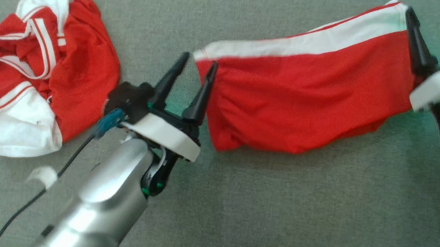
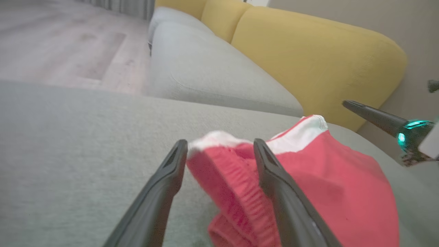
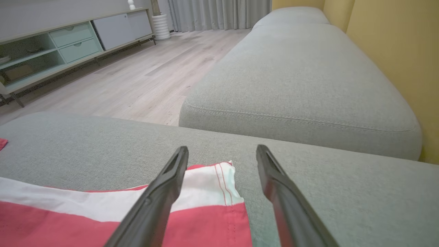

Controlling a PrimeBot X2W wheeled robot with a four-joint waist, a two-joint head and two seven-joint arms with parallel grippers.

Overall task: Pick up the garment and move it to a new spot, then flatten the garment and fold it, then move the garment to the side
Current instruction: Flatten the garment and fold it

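Grey sofa cushion (image 1: 260, 213) is carrying red shorts (image 1: 304, 98), stretched out at upper right; left pincer (image 1: 200, 59) and right pincer (image 1: 427, 7) are standing spread; folding judged outstanding.

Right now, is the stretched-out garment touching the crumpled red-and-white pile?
Apart. The head view shows the stretched-out garment and the crumpled pile with a strip of bare grey cushion between them.

Left gripper (image 1: 199, 61): black tapered fingers (image 1: 200, 98), white collar (image 1: 164, 135), silver forearm (image 1: 103, 204), green lights (image 1: 144, 191), black cable (image 1: 24, 208) toward seven o'clock. Right gripper (image 1: 427, 7): same fingers, collar.
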